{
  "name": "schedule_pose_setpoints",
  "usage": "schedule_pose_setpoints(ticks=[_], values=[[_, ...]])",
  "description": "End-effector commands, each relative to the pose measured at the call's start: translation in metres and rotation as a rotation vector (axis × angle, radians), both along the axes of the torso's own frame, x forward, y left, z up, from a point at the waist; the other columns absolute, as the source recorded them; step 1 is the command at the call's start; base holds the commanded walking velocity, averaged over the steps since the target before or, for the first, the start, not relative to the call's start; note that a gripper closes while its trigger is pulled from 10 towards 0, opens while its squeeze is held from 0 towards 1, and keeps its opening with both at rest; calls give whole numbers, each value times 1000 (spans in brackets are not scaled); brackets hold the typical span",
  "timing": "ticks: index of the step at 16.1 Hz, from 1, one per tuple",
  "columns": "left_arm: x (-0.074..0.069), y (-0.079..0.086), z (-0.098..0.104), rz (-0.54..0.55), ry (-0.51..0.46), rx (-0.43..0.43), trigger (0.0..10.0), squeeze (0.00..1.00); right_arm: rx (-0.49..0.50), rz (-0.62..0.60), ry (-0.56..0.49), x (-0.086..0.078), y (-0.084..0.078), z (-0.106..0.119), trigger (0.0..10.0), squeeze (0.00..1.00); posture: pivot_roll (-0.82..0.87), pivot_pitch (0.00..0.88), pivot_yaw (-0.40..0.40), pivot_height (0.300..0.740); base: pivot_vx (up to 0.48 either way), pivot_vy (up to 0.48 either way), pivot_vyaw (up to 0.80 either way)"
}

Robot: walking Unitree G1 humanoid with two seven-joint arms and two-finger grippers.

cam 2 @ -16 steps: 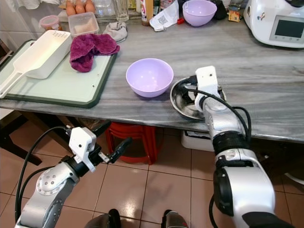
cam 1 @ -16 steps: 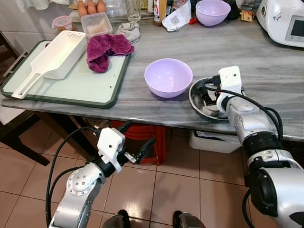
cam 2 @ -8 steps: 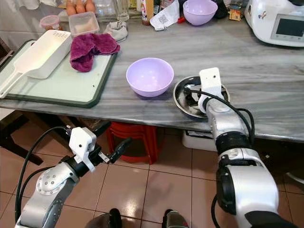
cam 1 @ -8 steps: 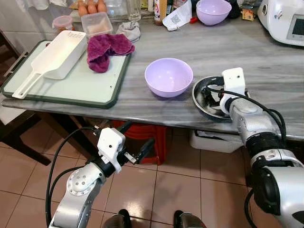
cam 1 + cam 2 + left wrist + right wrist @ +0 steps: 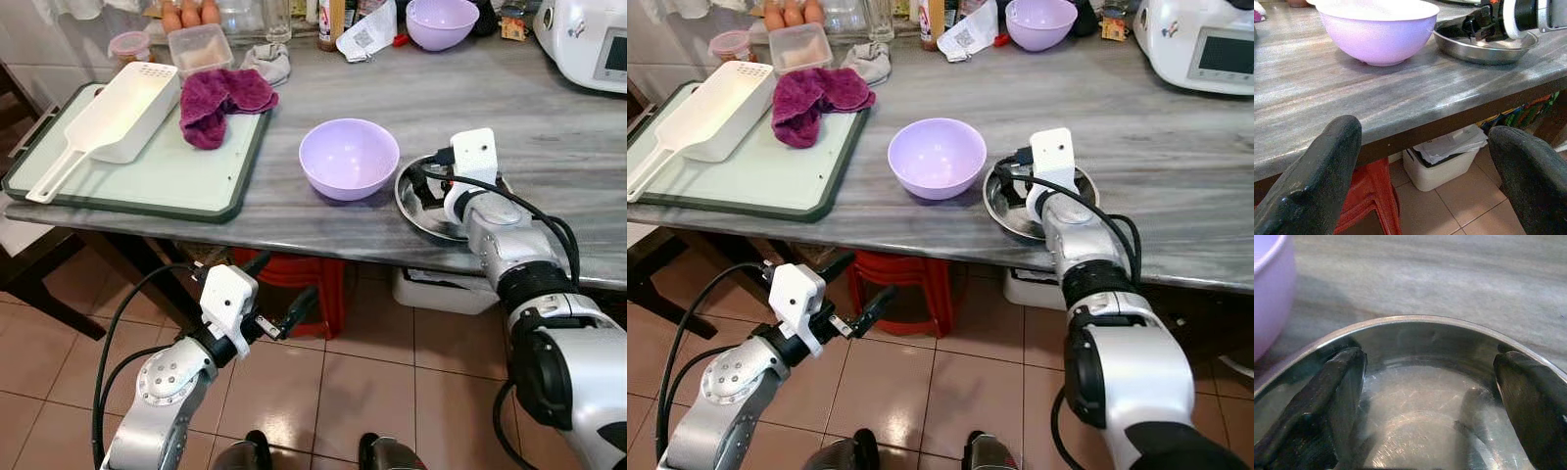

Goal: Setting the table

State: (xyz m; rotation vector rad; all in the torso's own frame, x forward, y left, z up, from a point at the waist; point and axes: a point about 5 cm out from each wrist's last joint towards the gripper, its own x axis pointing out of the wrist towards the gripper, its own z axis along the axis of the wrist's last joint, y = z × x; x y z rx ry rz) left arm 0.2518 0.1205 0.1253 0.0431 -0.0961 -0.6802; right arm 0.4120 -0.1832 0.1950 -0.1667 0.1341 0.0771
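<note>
While inside steel bowl [image 5: 423, 201], right gripper [image 5: 1430, 396] hides it.

2 purple bowls [image 5: 349, 158], 1 steel bowl [image 5: 416, 204]

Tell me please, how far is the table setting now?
Done: one purple bowl stands near the marble table's front edge. In hand: the right gripper, jaws open, is inside the steel bowl beside it. Left: a second purple bowl waits at the back; the left gripper is held in front of the table.
</note>
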Motion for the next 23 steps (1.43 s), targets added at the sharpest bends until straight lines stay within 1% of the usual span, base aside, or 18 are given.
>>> schedule_pose_setpoints(ticks=[1,5,6,7,11,12,16,17,18,19,20,21,23], values=[[-3,2,-2,2,8,21,10000,0,26,10,-13,2,4,4,10000,165,-97,232,50,740,0,0,0],[-5,3,-1,7,10,24,10000,0,42,27,-31,3,10,7,10000,161,-87,234,48,740,0,0,0],[-5,3,-1,7,10,25,10000,0,41,27,-30,4,10,7,10000,165,-87,234,48,740,0,0,0],[-4,2,-1,8,10,25,10000,0,62,30,-40,4,10,9,10000,165,-84,237,49,740,0,0,0],[-4,1,1,7,5,21,10000,0,59,43,-65,4,10,13,10000,165,-84,236,46,740,0,0,0],[-3,1,2,9,1,18,10000,0,62,43,-73,4,9,13,10000,161,-85,234,45,740,0,0,0],[-2,-1,10,2,-27,-12,10000,0,67,35,-171,-2,-10,23,10000,161,-102,221,36,740,0,0,0],[0,-2,11,-1,-33,-18,10000,0,61,36,-208,-6,-15,25,10000,133,-115,214,35,740,0,0,0],[1,-3,13,0,-43,-26,10000,0,59,23,-258,-16,-21,26,10000,0,-123,210,35,740,0,0,0],[2,-4,14,1,-47,-28,10000,0,61,18,-273,-21,-23,26,10000,0,-123,210,35,740,0,0,0],[5,0,18,50,-81,-22,10000,0,36,1,-309,-40,-23,20,10000,0,-147,197,36,740,0,0,0],[7,3,20,83,-92,-27,10000,0,33,4,-321,-46,-22,18,10000,0,-157,196,40,740,0,0,0],[13,24,16,260,-92,-48,10000,0,36,-19,-345,-66,-14,9,10000,0,-170,191,42,740,0,0,0]])
